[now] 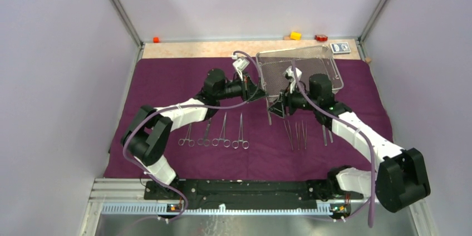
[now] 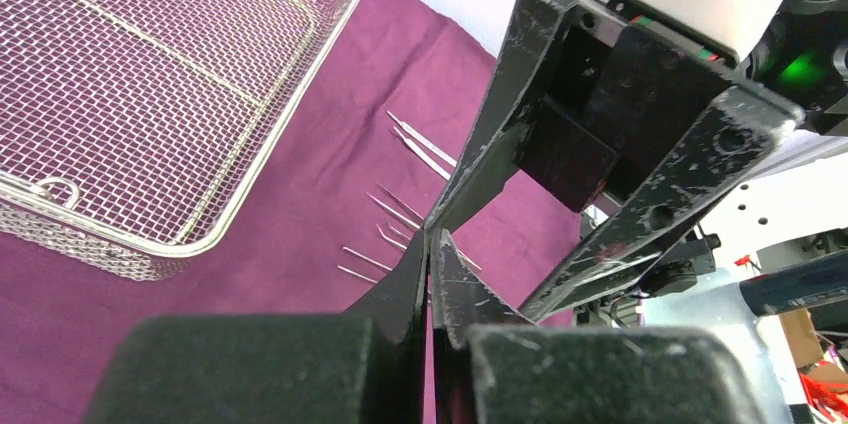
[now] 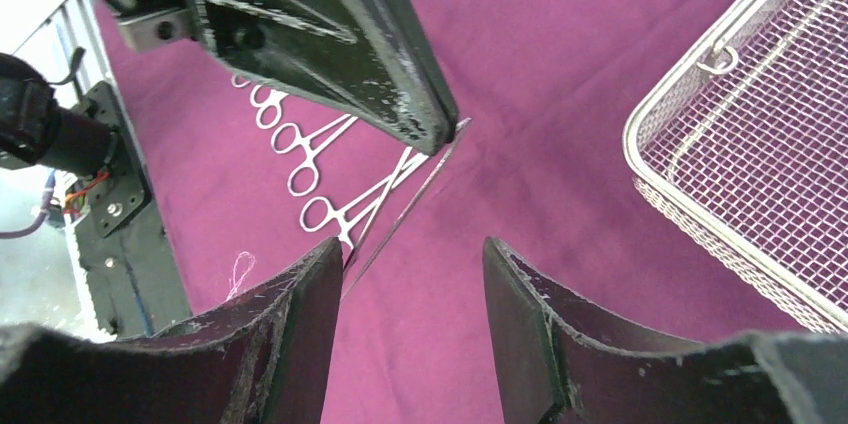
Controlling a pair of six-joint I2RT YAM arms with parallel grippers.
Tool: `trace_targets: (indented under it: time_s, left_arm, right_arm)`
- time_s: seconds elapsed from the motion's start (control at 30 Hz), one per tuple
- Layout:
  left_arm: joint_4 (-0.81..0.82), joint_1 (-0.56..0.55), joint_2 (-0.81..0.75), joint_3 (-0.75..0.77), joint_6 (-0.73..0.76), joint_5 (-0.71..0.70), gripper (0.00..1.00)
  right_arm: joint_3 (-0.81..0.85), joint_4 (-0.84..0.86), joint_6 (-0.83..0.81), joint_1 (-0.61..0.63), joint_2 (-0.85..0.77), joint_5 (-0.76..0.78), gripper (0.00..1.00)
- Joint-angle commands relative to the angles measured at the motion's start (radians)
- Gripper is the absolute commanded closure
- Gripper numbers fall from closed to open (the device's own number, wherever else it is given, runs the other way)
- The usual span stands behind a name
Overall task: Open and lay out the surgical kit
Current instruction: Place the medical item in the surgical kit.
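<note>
The dark purple cloth (image 1: 167, 80) lies spread flat on the table. The wire-mesh steel tray (image 1: 303, 69) stands on its far right part, and also shows in the left wrist view (image 2: 150, 74) and the right wrist view (image 3: 760, 164). Ring-handled clamps (image 1: 214, 136) lie in a row at centre left, with tweezers (image 1: 300, 133) in a row at centre right. My left gripper (image 1: 261, 94) is shut on one thin steel tweezers (image 3: 400, 204), pinching its upper end so it slants down. My right gripper (image 3: 410, 254) stands open just below; the tweezers' lower end lies beside its left finger (image 3: 300, 304).
Beyond the cloth, along the back wall, sit a blue-white card packet (image 1: 340, 48), a yellow block (image 1: 295, 35), a red block (image 1: 321, 38) and an orange block (image 1: 156, 39). The arms' metal base rail (image 1: 222, 205) runs along the near edge.
</note>
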Motion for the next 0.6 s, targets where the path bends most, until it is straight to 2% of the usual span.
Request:
trace_targets:
  time_s: [0.0,0.13,0.43,0.57]
  left_arm:
    - [0.019,0.002,0.008,0.025,-0.017,-0.011,1.00]
    - [-0.008,0.002,0.020,0.035,-0.007,-0.027,1.00]
    - [-0.062,0.000,0.037,0.051,0.025,-0.062,1.00]
    - [-0.063,0.001,0.039,0.054,0.025,-0.060,1.00]
  right_arm:
    - [0.070,0.014,-0.006,0.024,0.039,0.069,0.49]
    - [0.090,0.014,-0.002,0.045,0.061,0.095,0.53]
    - [0.114,0.003,0.021,0.057,0.097,0.097,0.71]
    - [0.116,-0.006,0.016,0.062,0.107,0.122,0.71]
